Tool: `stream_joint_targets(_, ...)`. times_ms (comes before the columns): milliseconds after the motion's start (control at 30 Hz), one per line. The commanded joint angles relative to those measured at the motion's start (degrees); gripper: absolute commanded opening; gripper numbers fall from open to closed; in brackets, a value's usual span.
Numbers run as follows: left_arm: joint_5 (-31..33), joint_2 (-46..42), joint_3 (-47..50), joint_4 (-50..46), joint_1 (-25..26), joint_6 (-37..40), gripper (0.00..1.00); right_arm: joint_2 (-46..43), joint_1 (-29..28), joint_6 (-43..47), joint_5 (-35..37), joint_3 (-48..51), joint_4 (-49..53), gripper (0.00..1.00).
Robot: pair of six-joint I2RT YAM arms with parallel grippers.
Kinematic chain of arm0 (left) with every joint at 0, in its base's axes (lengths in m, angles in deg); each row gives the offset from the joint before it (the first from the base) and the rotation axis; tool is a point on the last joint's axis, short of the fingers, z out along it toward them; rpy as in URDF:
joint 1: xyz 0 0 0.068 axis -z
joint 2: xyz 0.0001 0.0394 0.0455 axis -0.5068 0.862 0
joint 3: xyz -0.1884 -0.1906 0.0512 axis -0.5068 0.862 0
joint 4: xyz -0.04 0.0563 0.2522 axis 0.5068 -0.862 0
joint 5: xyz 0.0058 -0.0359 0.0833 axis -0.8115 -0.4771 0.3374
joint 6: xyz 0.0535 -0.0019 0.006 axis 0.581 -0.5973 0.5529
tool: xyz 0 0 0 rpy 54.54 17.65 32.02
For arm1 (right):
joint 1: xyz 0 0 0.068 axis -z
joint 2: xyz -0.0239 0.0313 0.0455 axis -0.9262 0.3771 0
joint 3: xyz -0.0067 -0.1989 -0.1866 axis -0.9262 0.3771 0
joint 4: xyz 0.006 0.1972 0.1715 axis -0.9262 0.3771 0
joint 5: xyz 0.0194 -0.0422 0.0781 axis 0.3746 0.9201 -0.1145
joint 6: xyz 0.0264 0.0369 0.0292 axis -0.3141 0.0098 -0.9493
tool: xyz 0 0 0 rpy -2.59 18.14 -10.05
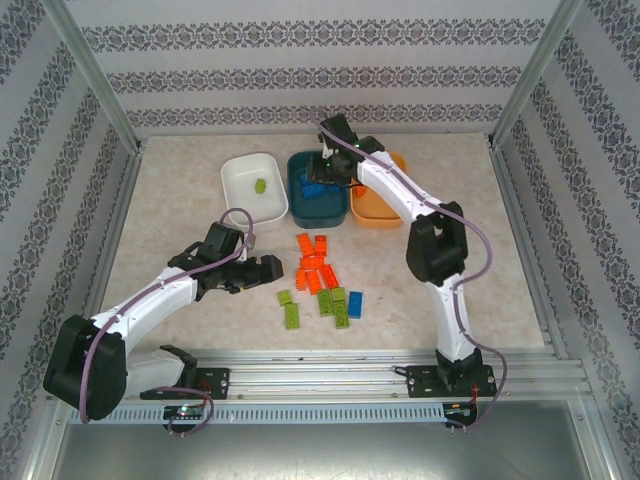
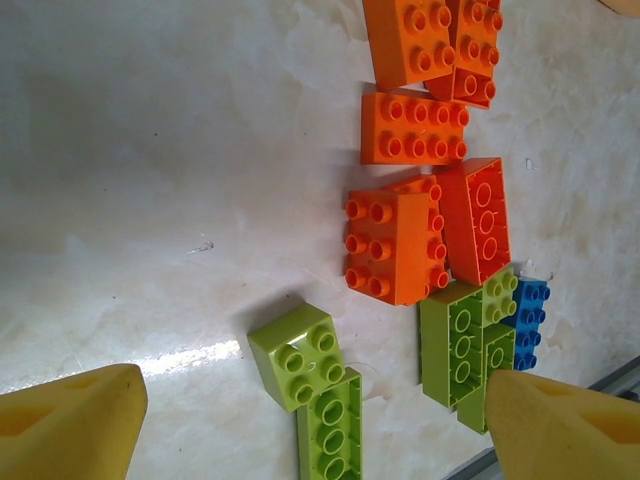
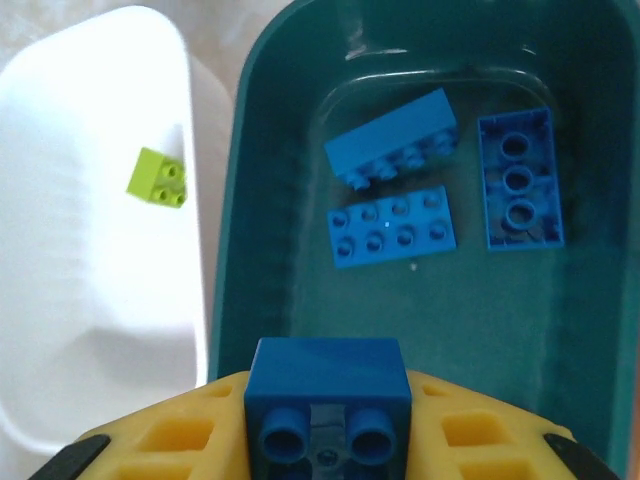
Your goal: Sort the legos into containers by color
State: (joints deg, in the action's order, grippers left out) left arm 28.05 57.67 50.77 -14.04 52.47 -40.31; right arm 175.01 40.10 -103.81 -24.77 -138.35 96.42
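Note:
Loose legos lie in the middle of the table: orange ones, lime green ones and a blue one. My left gripper hovers open just left of this pile. Between its yellow fingertips sit a square lime brick and a longer upturned lime one, untouched. Orange bricks lie beyond. My right gripper hangs over the dark teal bowl, shut on a small blue brick. Three blue bricks lie in the teal bowl.
The white bowl left of the teal one holds a single lime brick. An orange bowl stands right of the teal one, partly hidden by the right arm. Patterned walls and metal rails enclose the table on all sides.

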Motion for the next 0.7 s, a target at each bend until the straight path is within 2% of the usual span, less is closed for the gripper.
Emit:
stream_joint_targets(0,-0.78,-0.92,1.02,0.43,-0.39,0.68,0.89,5.86,0.76,1.28,-0.83,-7.27,3.55,0.33)
stream_joint_targets(200,-0.76,-1.94,1.43,-0.86,-0.74,0.72,0.89,15.04,1.6,0.07,-1.4,-16.95,6.22,0.35)
stream_joint_targets(367,-0.41,-2.66,1.49,-1.61,-0.76,0.3,0.89,17.52,2.34,-0.73,-2.08,-19.97,6.68,0.48)
stream_joint_targets(533,-0.3,-3.37,1.52,-1.46,-0.76,-0.49,0.9,14.48,2.87,-0.3,-2.82,-18.82,7.77,0.55)
stream_joint_targets(667,-0.48,-3.92,1.48,-0.79,-0.76,-1.74,0.9,4.77,2.23,1.11,-1.96,-10.99,6.93,0.57)
